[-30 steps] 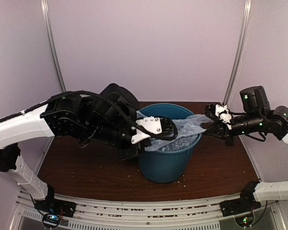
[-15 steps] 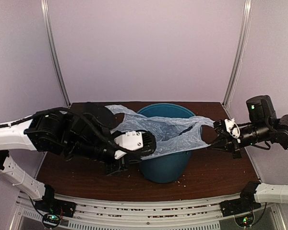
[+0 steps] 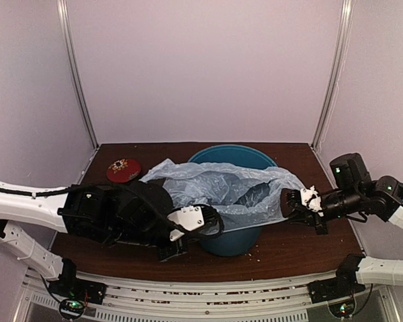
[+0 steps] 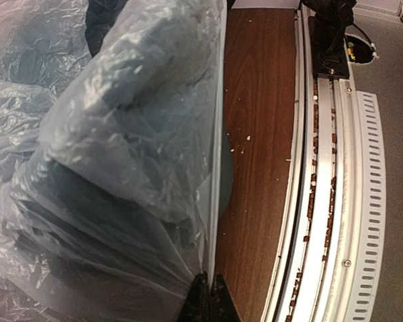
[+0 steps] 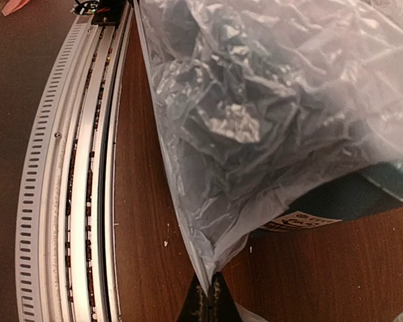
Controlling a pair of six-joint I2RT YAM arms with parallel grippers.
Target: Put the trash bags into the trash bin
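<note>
The trash bag (image 3: 221, 182), thin, crinkly and pale blue-grey, is stretched wide over the mouth of the teal trash bin (image 3: 230, 242) and hangs over its front rim. Low beside the bin's left front, my left gripper (image 3: 215, 222) is shut on the bag's edge. In the left wrist view its fingertips (image 4: 209, 283) pinch a taut fold of the bag (image 4: 121, 134). My right gripper (image 3: 290, 202) is shut on the bag's right corner beside the bin. The right wrist view shows the gripper (image 5: 208, 290) clamping the bag (image 5: 255, 100), with the bin's wall (image 5: 363, 194) behind.
A small round red disc (image 3: 123, 169) lies on the brown table (image 3: 309, 248) behind my left arm. A slotted metal rail (image 3: 208, 295) runs along the near edge. Upright frame posts (image 3: 74, 74) stand at the back corners. Crumbs dot the wood.
Both grippers have dropped and come toward the near side, drawing the bag open across the bin and down over its rim. The left arm's drop uncovered the red disc.
</note>
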